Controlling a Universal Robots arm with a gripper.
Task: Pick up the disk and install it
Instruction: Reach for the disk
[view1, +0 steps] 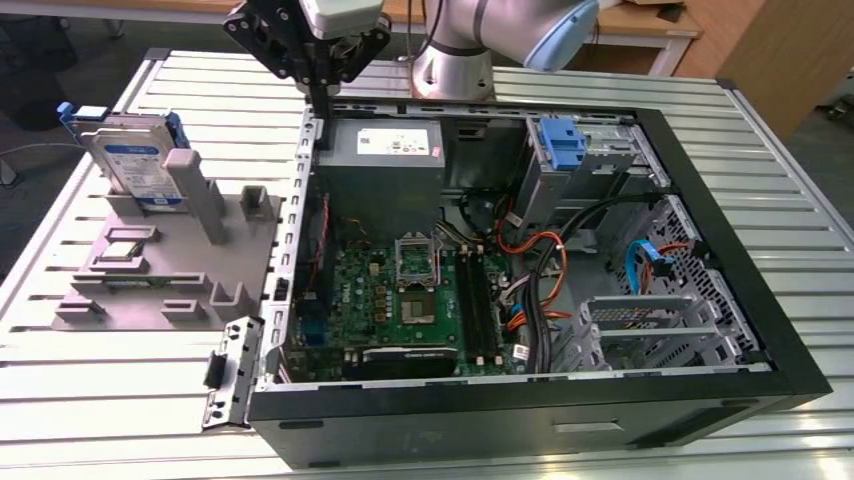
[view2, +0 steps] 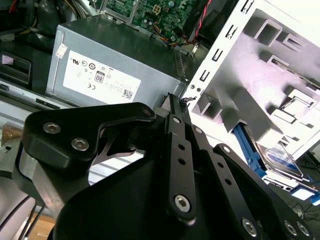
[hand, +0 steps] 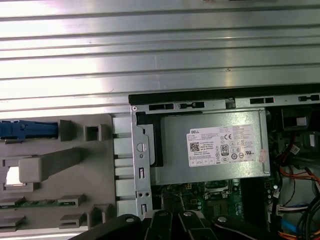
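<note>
Disk (view1: 138, 162): silver, blue rails, standing upright in grey fixture (view1: 160, 272).

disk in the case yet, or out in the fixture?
Out. The disk stands upright in the grey fixture beside the open case, on the exterior view's left.

A black metal desktop computer case (view1: 534, 425) is lying open on a ribbed silver aluminium table (view1: 120, 400), taking up the exterior view's right. Inside, a grey power-supply box with a white sticker (view1: 387, 160) is sitting in the far left corner, and a green motherboard (view1: 400, 300) is lying just nearer. Orange and black cables (view1: 534, 240) are trailing to the right of that board. A bare blue plastic bracket (view1: 561, 140) is standing in the far drive bay. A perforated grey metal cage (view1: 654, 325) is occupying the near right corner. A pale grey moulded parts holder (view1: 147, 275) is resting on the table just left of the case.
</note>
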